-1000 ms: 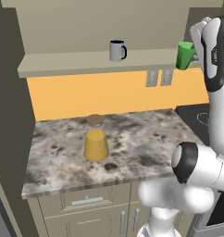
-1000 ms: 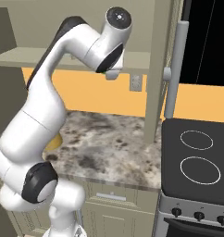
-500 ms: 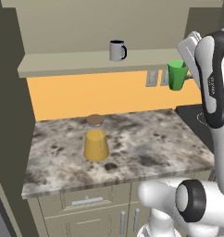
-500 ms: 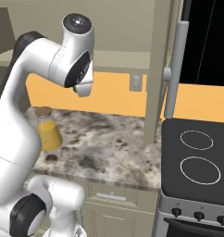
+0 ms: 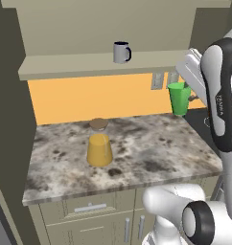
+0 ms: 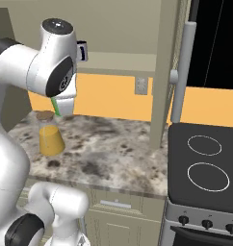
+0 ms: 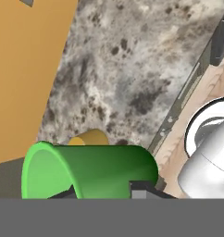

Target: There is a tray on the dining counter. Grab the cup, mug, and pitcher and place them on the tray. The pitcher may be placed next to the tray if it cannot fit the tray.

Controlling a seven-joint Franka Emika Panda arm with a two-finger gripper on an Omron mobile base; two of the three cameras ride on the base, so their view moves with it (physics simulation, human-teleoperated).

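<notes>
My gripper (image 5: 182, 94) is shut on the green cup (image 5: 178, 99), holding it in the air above the right end of the short marble counter (image 5: 137, 153). In the hand view the cup (image 7: 93, 170) lies across the bottom between my fingertips (image 7: 140, 189), its open mouth to the left. The pitcher (image 5: 99, 146) with its brown lid stands on the counter's left part, also seen as the pitcher (image 6: 51, 137) and as a yellow bit of pitcher (image 7: 89, 137) behind the cup. The grey mug (image 5: 121, 51) stands on the shelf. The tray and the dining counter are out of view.
A beige shelf (image 5: 89, 64) runs above the orange backsplash, with wall outlets (image 5: 157, 80) under it. A black stove (image 6: 205, 163) adjoins the counter on the right, beside a tall panel with a grey bar handle (image 6: 182, 72). Drawers (image 5: 91, 208) sit below the counter.
The arm has carried the green cup down from shelf height and a little to the left, out over the counter. Pitcher and mug have stayed put.
</notes>
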